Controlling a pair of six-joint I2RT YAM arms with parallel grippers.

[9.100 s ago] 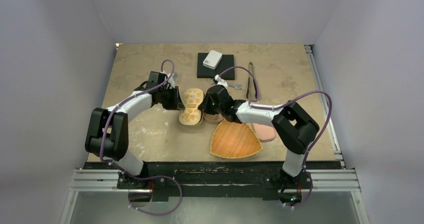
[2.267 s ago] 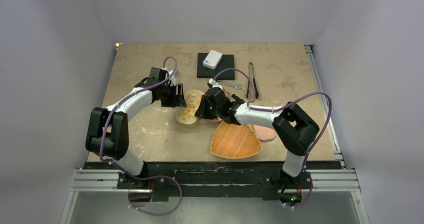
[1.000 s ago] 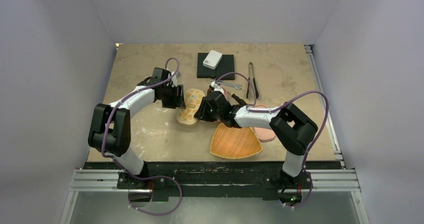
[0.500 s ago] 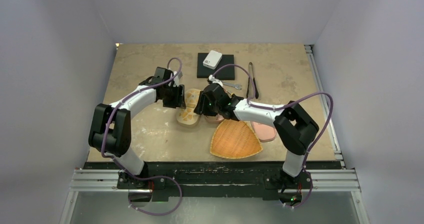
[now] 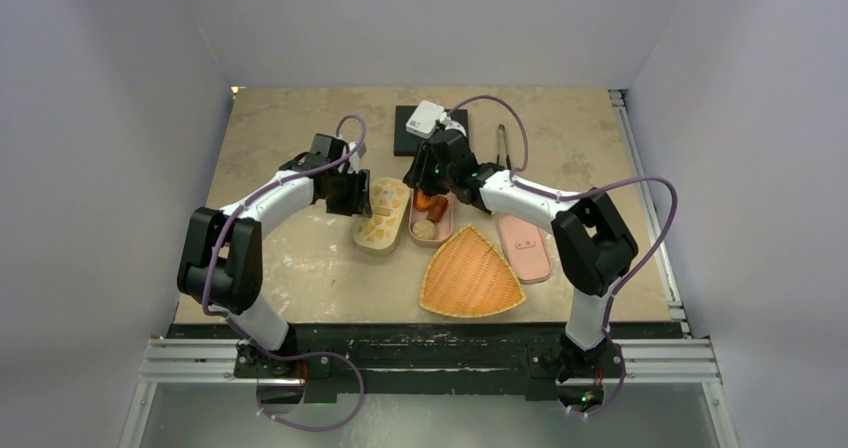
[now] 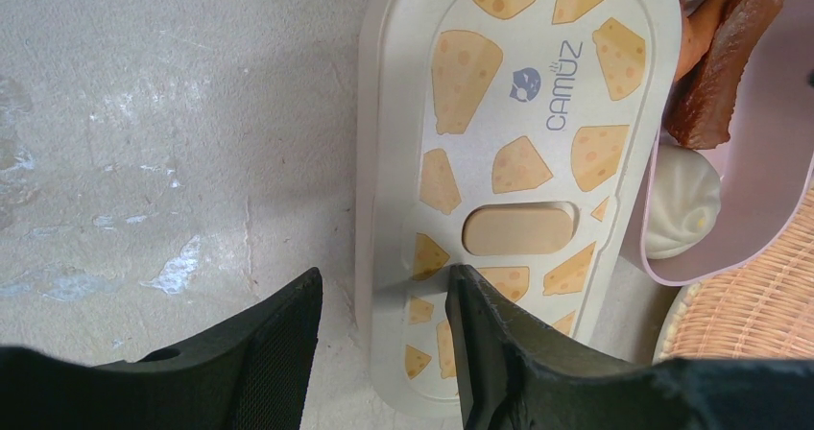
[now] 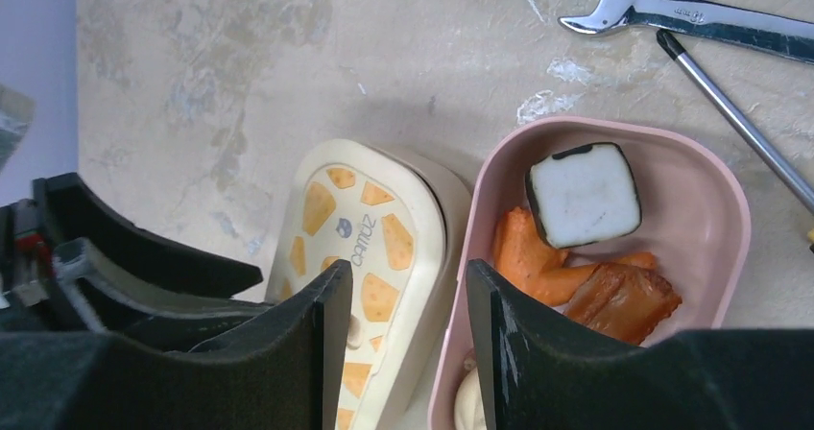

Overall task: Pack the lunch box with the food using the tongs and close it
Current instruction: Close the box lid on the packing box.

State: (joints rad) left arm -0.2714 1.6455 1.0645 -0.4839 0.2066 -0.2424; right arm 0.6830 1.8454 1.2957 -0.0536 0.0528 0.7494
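Note:
The pink lunch box (image 5: 447, 224) lies open mid-table. It holds the food: a black-and-white piece (image 7: 583, 193), orange bits (image 7: 526, 255), a brown sausage (image 7: 626, 303) and a beige bun (image 6: 682, 203). Its pink lid (image 5: 525, 248) lies to the right. A cream box with a cheese-print lid (image 6: 518, 161) sits closed on its left. My left gripper (image 6: 384, 291) is open astride that box's left edge. My right gripper (image 7: 408, 291) hangs open above the gap between the two boxes, holding nothing. The dark tongs (image 5: 503, 148) lie untouched at the back right.
A woven orange tray (image 5: 470, 273) lies in front of the boxes. A black block with a white device (image 5: 425, 120) stands at the back. A silver wrench (image 7: 672, 12) and a screwdriver shaft (image 7: 739, 128) lie just beyond the pink box.
My right arm has pulled back toward the far side, uncovering the pink box and its food, and its jaws have spread wider. The left gripper has stayed by the cream box.

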